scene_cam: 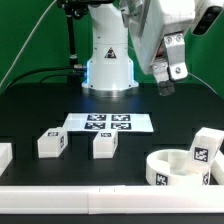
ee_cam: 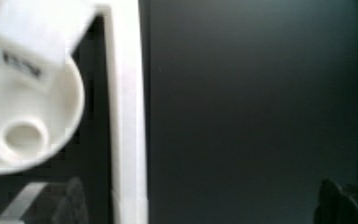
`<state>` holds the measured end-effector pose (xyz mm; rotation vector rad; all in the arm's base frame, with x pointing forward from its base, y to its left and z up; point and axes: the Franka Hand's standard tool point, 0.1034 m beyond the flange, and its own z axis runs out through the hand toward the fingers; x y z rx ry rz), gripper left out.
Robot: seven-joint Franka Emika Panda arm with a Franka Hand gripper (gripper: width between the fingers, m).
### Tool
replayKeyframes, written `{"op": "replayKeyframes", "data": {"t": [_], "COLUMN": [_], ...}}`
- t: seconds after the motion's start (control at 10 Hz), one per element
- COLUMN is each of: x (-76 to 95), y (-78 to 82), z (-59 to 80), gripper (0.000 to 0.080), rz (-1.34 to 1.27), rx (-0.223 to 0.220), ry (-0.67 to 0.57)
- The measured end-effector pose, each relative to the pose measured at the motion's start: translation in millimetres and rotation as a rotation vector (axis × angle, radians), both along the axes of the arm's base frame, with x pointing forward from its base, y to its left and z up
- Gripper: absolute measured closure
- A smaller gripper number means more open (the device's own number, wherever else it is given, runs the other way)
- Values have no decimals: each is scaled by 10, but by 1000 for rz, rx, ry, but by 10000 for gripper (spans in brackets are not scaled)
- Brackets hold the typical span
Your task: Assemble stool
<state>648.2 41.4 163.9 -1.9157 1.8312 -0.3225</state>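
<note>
A: What is on the exterior view's left?
B: The end of the white border, cut off by the picture's edge, stands on the black desk (scene_cam: 30,110). A first leg (scene_cam: 52,143) stands well apart from it, tags on its top and right side.
A: And the middle?
B: The marker board (scene_cam: 105,123) lies flat, with a second leg (scene_cam: 104,146) just in front of it. The robot base (scene_cam: 108,65) rises behind.
A: Where is the tool?
B: The tool (scene_cam: 168,80) hangs above the desk, right of the base and clear of every part. In the wrist view its fingertips (ee_cam: 357,205) stand wide apart with only desk and the white border between them, so it grips nothing.
A: And the seat?
B: The round seat (scene_cam: 170,170) sits at the front right, near the white border block (scene_cam: 90,200). The wrist view shows one socket (ee_cam: 25,135) in it. A third leg (scene_cam: 204,150) stands at its right rim. I cannot tell whether they touch.
</note>
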Motion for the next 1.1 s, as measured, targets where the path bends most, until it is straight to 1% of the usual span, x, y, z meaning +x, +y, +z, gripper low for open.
{"op": "replayKeyframes", "data": {"t": [0.1, 0.2, 0.3, 0.4, 0.5, 0.6, 0.7, 0.8, 1.0, 1.1], "x": [-8, -1, -7, -37, -65, -127, -219, -242, -229, -225], "y": [21, 5, -23, -118, -187, -249, -300, -289, -317, -318], "z": [-12, -10, -42, -153, -214, -295, -415, -457, -447, -446], "gripper": [151, 151, 151, 151, 151, 151, 151, 151, 151, 151], "rz": [31, 114, 190, 318, 439, 548, 663, 728, 824, 855], "rx": [-14, -66, -114, -196, -262, -343, -422, -460, -512, -528], "ry": [0, -15, -27, -33, -30, -31, -25, -21, -31, -34]}}
